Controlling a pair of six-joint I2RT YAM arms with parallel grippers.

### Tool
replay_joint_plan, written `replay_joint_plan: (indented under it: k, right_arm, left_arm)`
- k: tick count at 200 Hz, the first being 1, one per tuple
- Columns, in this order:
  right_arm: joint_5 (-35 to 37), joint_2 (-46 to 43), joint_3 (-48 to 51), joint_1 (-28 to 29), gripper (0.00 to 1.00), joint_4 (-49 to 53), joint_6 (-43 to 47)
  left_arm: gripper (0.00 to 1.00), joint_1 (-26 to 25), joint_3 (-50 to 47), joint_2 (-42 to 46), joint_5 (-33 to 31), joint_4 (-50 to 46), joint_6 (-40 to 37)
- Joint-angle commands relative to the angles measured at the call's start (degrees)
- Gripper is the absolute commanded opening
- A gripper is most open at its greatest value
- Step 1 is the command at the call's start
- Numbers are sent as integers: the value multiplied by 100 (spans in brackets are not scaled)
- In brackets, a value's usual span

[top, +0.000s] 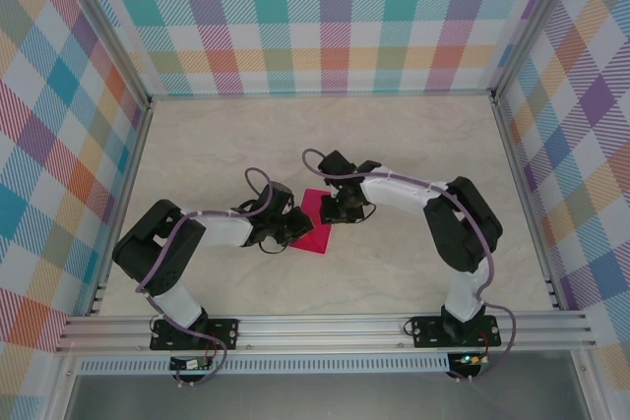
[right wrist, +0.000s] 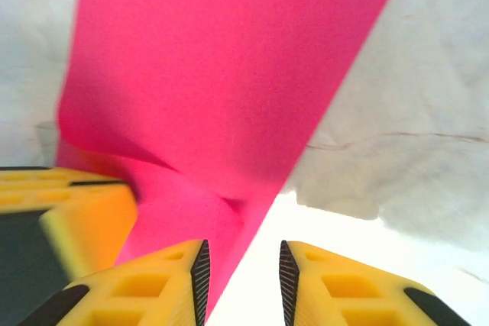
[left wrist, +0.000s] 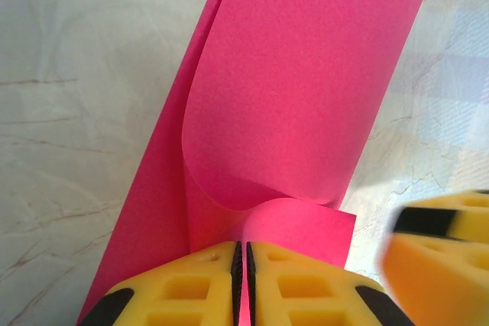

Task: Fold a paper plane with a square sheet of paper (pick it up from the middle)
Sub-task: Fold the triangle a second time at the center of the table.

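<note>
The square sheet of paper (top: 315,223) is magenta-pink and lies on the table between the two arms, one part curled over itself. In the left wrist view the sheet of paper (left wrist: 298,89) rolls up into a loose fold, and my left gripper (left wrist: 243,253) is shut on its near edge. My right gripper (right wrist: 243,261) stands open in the right wrist view, and the pink sheet of paper (right wrist: 221,74) passes beside its left finger and partly into the gap. The two grippers are close together; a blurred yellow finger (left wrist: 439,253) of the right one shows at the left wrist view's right edge.
The table top (top: 394,145) is pale marble-patterned, walled at the back and sides by checked panels (top: 325,17). An aluminium rail (top: 325,327) runs along the near edge, with both arm bases bolted to it.
</note>
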State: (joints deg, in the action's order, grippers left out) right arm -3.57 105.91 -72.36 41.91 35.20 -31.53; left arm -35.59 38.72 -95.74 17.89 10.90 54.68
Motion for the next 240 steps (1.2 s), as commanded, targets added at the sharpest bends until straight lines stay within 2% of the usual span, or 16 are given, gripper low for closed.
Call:
replay_joint_plan:
  k: [1,37,60,157,240]
  right_arm:
    - [-41,-736,266,-48,30,-180,-310]
    - [-1264,-1019,837,-20,13,-827,-512]
    - [-1604,-894,916,161,6,-979,-628]
    - [-1596,53,733,520,0,-1066,-811]
    - [-1448,233,749,520,0,-770,-612]
  left_arm:
    - [13,-35,-163,-111,-203,-439,33]
    - [13,-44,-167,-139,-191,-413,23]
    - [12,-53,-171,-189,-196,-402,34]
    - [12,-62,-208,-166,-242,-439,87]
    - [12,-62,-198,-187,-287,-501,110]
